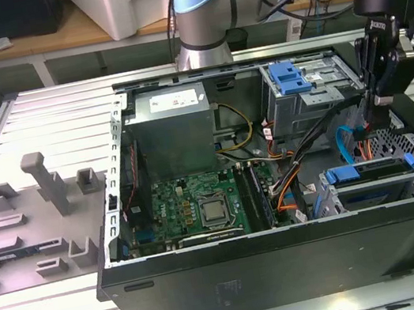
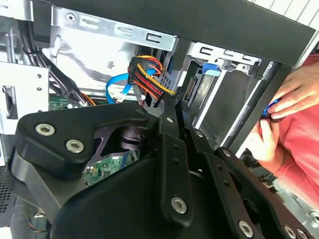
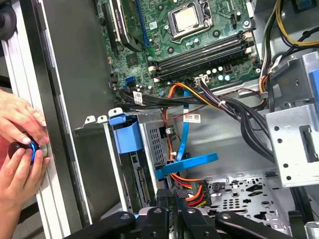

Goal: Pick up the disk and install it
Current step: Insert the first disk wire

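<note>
The disk (image 1: 378, 168), a flat drive framed by a blue plastic carrier rail, stands on its long edge, slotted inside the silver drive cage (image 1: 374, 191), blue rail showing at the cage's open top.

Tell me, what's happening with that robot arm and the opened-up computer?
A robot arm's gripper hangs inside the open computer case, just above the drive cage at the exterior view's right. The disk, in its blue rails, appears to sit in that cage already. In the first wrist view, a person's hands rest at the case's edge, holding a small dark and blue object.
</note>
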